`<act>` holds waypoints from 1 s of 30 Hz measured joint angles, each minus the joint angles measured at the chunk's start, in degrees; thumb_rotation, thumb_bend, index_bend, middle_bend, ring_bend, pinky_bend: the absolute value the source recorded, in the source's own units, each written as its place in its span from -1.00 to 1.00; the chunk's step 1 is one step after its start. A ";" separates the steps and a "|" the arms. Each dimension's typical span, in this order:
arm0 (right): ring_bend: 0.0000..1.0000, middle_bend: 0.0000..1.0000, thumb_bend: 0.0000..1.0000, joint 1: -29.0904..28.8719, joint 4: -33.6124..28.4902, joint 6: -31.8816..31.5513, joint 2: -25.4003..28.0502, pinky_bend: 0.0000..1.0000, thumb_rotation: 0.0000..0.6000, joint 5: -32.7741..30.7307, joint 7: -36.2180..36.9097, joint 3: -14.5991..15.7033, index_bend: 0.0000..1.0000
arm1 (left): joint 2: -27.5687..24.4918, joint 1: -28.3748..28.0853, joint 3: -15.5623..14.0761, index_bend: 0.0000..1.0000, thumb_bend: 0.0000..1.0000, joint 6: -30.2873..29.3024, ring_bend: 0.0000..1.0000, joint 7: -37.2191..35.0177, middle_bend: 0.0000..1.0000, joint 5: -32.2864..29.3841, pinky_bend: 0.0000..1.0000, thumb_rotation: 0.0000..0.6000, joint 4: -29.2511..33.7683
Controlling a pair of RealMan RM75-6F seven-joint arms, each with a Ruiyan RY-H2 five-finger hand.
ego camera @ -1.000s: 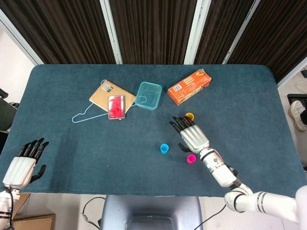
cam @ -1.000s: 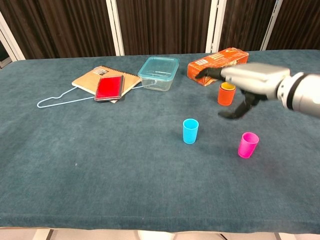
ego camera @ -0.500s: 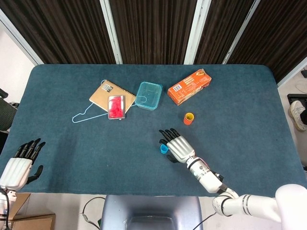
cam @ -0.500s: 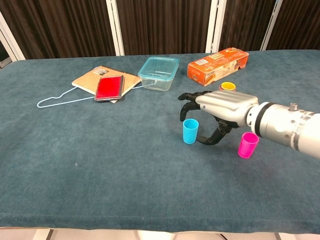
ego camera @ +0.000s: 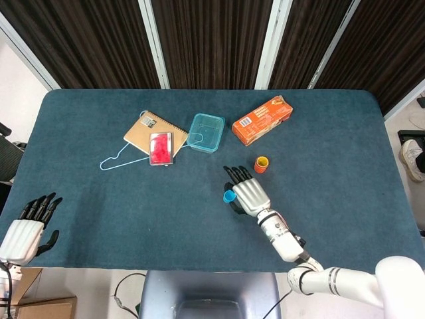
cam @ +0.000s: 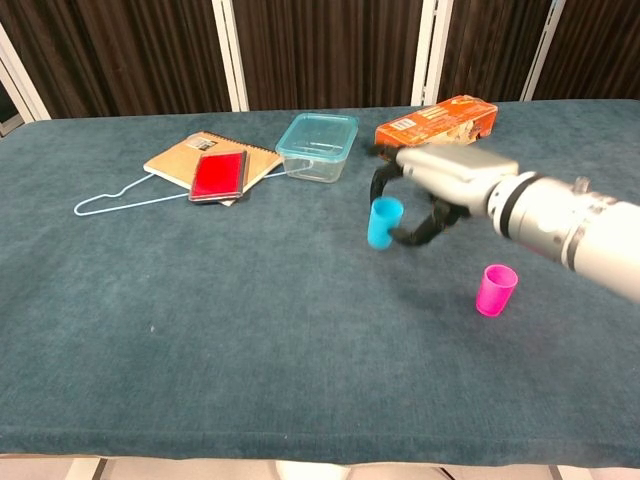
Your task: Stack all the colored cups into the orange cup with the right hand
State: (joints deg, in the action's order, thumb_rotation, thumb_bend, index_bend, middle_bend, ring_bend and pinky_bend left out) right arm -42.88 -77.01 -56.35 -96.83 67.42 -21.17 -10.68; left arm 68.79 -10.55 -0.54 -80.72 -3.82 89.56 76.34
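Table [ego camera: 99, 199] w/ dark teal cloth. Right hand [ego camera: 247, 193] has fingers clamped on blue cup [cam: 384, 221], lifted off cloth, mid-carry step. Left hand [ego camera: 26, 229] idle at near-left edge, fingers apart, empty. Orange cup [ego camera: 261, 163] just beyond; pink cup [cam: 496, 290] waits on table. Next, I'd judge: carry blue cup over orange rim, lower in, release.

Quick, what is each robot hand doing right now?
Left robot hand: open, holding nothing.
Right robot hand: holding the small blue plastic cup, lifted off the table.
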 measured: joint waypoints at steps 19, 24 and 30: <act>-1.00 -0.89 0.08 -2.84 17.57 1.64 -2.51 -0.91 1.00 -11.08 -3.66 -7.77 0.15 | 0.55 -0.19 -0.07 -1.00 -0.13 0.62 -1.00 0.93 -1.00 -0.11 -0.78 1.00 -0.18; -1.00 -0.88 0.08 -2.84 18.58 1.98 -2.79 -0.91 1.00 -11.65 -3.77 -7.49 0.09 | 0.54 -0.16 -0.18 -1.00 -0.13 0.65 -1.00 0.81 -1.00 -0.04 -0.78 1.00 -0.30; -1.00 -0.99 0.08 -2.82 18.27 3.44 -2.40 -0.99 1.00 -12.64 -4.54 -7.14 -0.79 | 0.55 -0.17 -0.26 -1.00 -0.13 0.68 -1.00 0.81 -1.00 0.07 -0.78 1.00 -0.27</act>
State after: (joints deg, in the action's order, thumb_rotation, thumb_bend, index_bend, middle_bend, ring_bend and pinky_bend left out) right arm -45.70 -58.74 -52.92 -99.23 54.78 -25.71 -17.82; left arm 69.34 -10.72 -0.80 -80.04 -3.01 89.63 76.07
